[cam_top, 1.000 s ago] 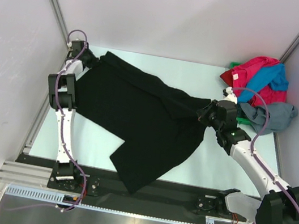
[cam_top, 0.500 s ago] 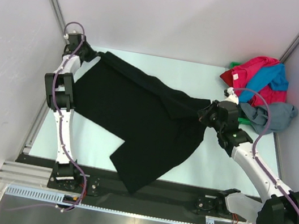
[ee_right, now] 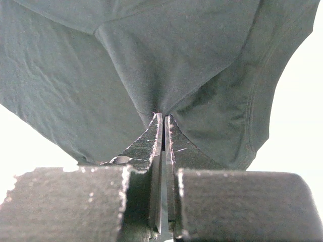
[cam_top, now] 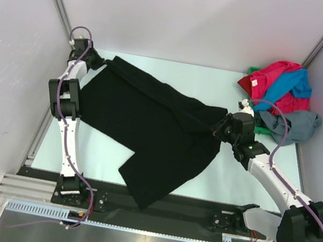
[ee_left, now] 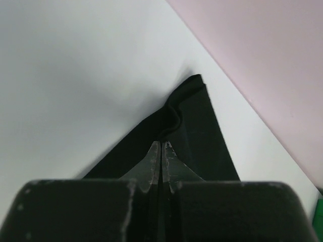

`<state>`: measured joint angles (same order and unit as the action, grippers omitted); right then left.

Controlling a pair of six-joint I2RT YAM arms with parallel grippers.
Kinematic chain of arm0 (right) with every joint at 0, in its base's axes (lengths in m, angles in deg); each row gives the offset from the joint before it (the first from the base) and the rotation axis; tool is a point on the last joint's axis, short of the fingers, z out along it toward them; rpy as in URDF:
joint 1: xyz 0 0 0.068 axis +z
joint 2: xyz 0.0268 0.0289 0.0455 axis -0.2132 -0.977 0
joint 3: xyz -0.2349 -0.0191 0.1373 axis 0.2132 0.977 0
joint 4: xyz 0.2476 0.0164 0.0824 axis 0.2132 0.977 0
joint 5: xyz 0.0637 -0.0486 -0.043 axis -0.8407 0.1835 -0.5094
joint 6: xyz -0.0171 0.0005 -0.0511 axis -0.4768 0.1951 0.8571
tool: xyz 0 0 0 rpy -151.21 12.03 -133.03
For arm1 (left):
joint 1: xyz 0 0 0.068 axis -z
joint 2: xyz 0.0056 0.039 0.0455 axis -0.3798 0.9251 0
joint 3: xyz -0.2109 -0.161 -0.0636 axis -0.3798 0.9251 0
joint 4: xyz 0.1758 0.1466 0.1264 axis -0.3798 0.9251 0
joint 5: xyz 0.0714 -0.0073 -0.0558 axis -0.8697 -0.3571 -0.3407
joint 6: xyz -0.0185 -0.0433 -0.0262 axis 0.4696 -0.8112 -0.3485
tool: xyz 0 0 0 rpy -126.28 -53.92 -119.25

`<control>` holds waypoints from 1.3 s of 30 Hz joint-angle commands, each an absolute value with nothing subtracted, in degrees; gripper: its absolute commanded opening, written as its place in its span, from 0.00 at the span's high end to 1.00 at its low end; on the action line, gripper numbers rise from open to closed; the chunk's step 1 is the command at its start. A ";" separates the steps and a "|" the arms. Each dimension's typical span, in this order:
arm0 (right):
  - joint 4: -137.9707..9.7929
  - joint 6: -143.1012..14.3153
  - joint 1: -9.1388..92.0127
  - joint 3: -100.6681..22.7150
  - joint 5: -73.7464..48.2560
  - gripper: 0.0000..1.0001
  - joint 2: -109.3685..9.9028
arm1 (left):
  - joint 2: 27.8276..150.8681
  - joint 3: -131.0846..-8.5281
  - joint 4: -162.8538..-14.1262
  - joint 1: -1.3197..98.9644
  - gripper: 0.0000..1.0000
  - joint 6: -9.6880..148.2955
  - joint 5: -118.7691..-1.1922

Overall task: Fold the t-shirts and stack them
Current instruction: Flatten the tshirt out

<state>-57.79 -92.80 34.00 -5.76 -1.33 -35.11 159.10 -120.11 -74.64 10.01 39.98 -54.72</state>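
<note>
Slides the right gripper point(cam_top: 218, 125) a shade toward six o'clock and carries the left gripper point(cam_top: 102, 61) further out toward eleven, up into the far-left corner. Leaves the top edge of the black t-shirt point(cam_top: 147, 131) as it was between the two.

Keeps both pairs of jaws pressed together. Pinches a corner of the hem on the left and a gathered pucker of cloth on the right, clear in both wrist views.

Leaves the black t-shirt spread over the middle of the table point(cam_top: 217, 84), upper edge running from ten o'clock across to three. Lets one loose flap trail down to six and lap over the near edge. Shows an overlapping fold under that taut edge, so not flat yet.

Reads as the spreading stage, with no fold made so far.

Leaves the red-pink t-shirt point(cam_top: 274, 75), blue t-shirt point(cam_top: 292, 86) and grey t-shirt point(cam_top: 297, 124) heaped at two o'clock, near the right gripper but untouched. Means one shirt in hand and three waiting.
</note>
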 commanded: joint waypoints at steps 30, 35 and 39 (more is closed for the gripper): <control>-60.11 -92.91 37.18 -7.89 -3.43 0.98 -38.08 | 118.01 -66.58 -87.95 30.83 0.40 35.27 -54.29; -59.06 -90.19 37.01 -11.50 -3.61 0.97 -39.49 | 114.67 -56.36 -96.31 40.77 0.42 34.83 -46.62; -59.32 -90.45 36.92 -12.39 -3.96 0.97 -40.02 | 111.85 -48.63 -101.75 44.38 0.37 32.82 -46.54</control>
<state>-58.27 -91.77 36.84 -9.91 -3.30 -39.68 116.66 -51.85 -92.43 43.25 35.41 -49.48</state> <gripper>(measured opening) 0.031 0.618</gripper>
